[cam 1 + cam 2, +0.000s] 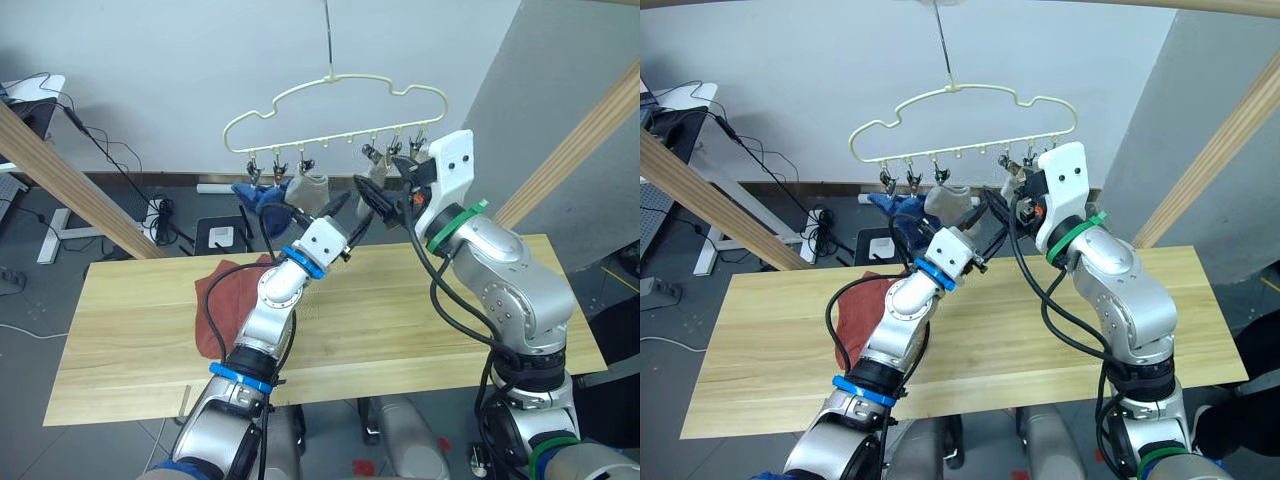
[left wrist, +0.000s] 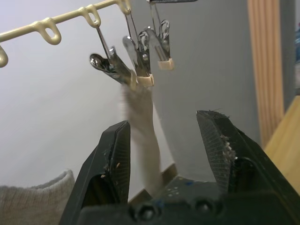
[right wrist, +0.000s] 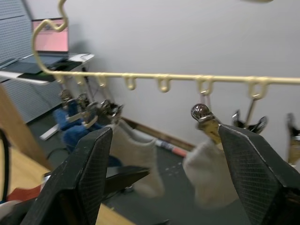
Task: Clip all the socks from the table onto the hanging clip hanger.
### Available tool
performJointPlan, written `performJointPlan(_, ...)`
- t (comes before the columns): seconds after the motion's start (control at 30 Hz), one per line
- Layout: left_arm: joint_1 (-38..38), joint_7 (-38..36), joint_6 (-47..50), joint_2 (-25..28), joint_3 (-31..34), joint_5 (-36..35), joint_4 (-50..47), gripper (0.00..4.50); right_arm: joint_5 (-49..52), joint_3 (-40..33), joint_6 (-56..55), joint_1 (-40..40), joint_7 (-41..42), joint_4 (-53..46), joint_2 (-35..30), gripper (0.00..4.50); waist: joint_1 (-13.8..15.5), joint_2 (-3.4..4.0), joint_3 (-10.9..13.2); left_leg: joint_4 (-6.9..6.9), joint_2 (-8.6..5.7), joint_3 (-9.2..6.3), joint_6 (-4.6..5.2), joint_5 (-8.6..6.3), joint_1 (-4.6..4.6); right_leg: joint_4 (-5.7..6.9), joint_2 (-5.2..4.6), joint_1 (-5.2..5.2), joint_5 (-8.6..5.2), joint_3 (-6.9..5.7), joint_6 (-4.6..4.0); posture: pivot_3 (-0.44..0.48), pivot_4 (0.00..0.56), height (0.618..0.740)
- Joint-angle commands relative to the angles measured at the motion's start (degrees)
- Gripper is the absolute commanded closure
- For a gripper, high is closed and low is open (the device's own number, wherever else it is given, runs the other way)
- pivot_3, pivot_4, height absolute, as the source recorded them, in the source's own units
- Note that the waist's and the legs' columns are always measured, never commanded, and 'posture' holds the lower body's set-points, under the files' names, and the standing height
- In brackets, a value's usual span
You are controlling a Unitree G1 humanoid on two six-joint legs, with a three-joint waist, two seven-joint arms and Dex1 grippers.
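In the head views, red socks [image 1: 225, 300] are lying on the table [image 1: 400, 320], partly hiding behind the left arm. The left wrist view is showing the left gripper [image 2: 164, 154] gaping around a blurred grey sock [image 2: 140, 140] on the clip hanger [image 1: 335, 110]. In the right wrist view, the right gripper [image 3: 183, 164] is standing wide, empty.

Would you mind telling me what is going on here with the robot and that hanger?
The robot is clipping socks onto the clip hanger. Both arms are raised to its row of clips, the left gripper and the right gripper both open. Blue socks and a grey sock hang at the hanger's left end, and another grey sock hangs from a clip further right. Rust-red socks lie on the table.
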Motion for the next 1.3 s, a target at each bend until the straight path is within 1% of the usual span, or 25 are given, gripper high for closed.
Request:
performJointPlan(0.03,0.36,-4.27,4.76,2.12,1.6,-4.65,-6.97,2.01,-3.17,-0.16,-4.19,-0.44,-2.06,2.08,-0.1,0.77,-0.01,0.0,0.0,0.0,0.0,0.0,0.0,0.0,0.01,0.0,0.0,0.0,-0.03,0.01,0.05,-0.198,0.303,0.74)
performJointPlan(0.13,0.3,-8.59,12.94,4.78,3.41,-10.94,-12.93,2.01,-5.03,-0.29,-6.77,-1.48,-3.53,5.73,0.53,0.77,0.01,0.02,0.01,0.01,-0.01,0.01,-0.01,0.01,0.01,0.0,-0.01,0.0,-0.12,0.03,0.2,-0.198,0.303,0.74)
performJointPlan(0.17,0.1,-9.4,15.33,5.68,4.2,-12.55,-14.63,2.01,-5.53,-0.29,-7.57,-1.75,-3.84,6.77,0.81,0.77,0.02,0.02,0.01,0.01,0.0,0.01,-0.02,0.01,0.01,0.0,-0.01,0.0,-0.12,0.03,0.2,-0.171,0.3,0.74)
performJointPlan(0.23,-0.33,-10.2,19.13,7.08,5.3,-14.7,-17.22,2.01,-6.05,-0.3,-8.86,-2.1,-4.16,8.26,1.42,0.77,0.08,0.02,0.01,0.0,0.0,0.02,-0.16,0.09,0.01,0.0,0.0,0.0,-0.11,0.03,0.19,-0.171,0.3,0.74)
performJointPlan(0.33,-1.37,-10.05,23.64,8.18,6.48,-16.67,-19.91,1.98,-6.52,-0.49,-10.13,-2.42,-4.56,10.22,2.4,1.32,0.39,0.02,0.01,0.0,0.0,0.01,-0.23,0.13,0.01,0.0,0.0,0.0,-0.1,0.03,0.17,-0.159,0.299,0.74)
performJointPlan(0.37,-1.76,-9.82,24.69,8.25,6.82,-17.02,-20.36,1.98,-6.55,-0.57,-10.32,-2.52,-4.64,10.8,2.72,1.7,0.58,0.02,0.01,0.0,0.0,0.0,-0.22,0.13,0.01,0.0,0.0,0.0,-0.1,0.03,0.17,-0.159,0.299,0.74)
performJointPlan(0.4,-2.1,-9.66,25.36,8.26,7.05,-17.15,-20.63,1.98,-6.66,-0.55,-10.62,-2.66,-4.68,11.39,2.9,1.97,0.69,0.02,0.01,0.0,-0.02,0.01,-0.22,0.13,0.01,-0.01,0.0,0.0,-0.08,0.04,0.13,-0.159,0.299,0.74)
performJointPlan(0.53,-2.86,-9.36,26.31,7.92,7.14,-16.75,-20.88,1.98,-7.48,-0.24,-11.94,-3.59,-4.97,14.03,3.3,1.97,0.98,0.02,0.01,0.01,-0.03,0.02,-0.18,0.11,0.0,-0.01,-0.01,0.0,0.01,0.05,-0.01,-0.159,0.299,0.74)
performJointPlan(0.6,-2.94,-9.32,26.46,7.77,7.06,-16.55,-20.9,1.98,-7.89,-0.21,-12.58,-4.05,-5.11,15.18,3.41,1.97,1.01,0.02,0.02,0.0,-0.03,0.01,-0.05,0.03,0.0,-0.01,-0.01,0.0,0.01,0.05,-0.01,-0.159,0.299,0.74)
performJointPlan(1.07,-2.47,-9.44,26.16,7.75,6.7,-15.23,-20.41,1.98,-10.69,-0.66,-18.88,-7.74,-4.91,24.17,3.4,1.97,1.01,0.03,0.02,0.0,-0.02,0.02,-0.05,0.03,0.0,-0.01,0.0,0.0,0.02,0.05,-0.03,-0.153,0.297,0.74)
performJointPlan(1.3,-2.33,-9.25,26.37,7.65,6.65,-14.98,-20.96,1.98,-10.24,-0.53,-18.52,-7.04,-2.76,22.85,2.59,1.97,1.03,0.03,0.02,0.0,-0.02,0.02,-0.05,0.03,0.0,-0.01,-0.01,0.0,0.02,0.06,-0.03,-0.148,0.296,0.74)
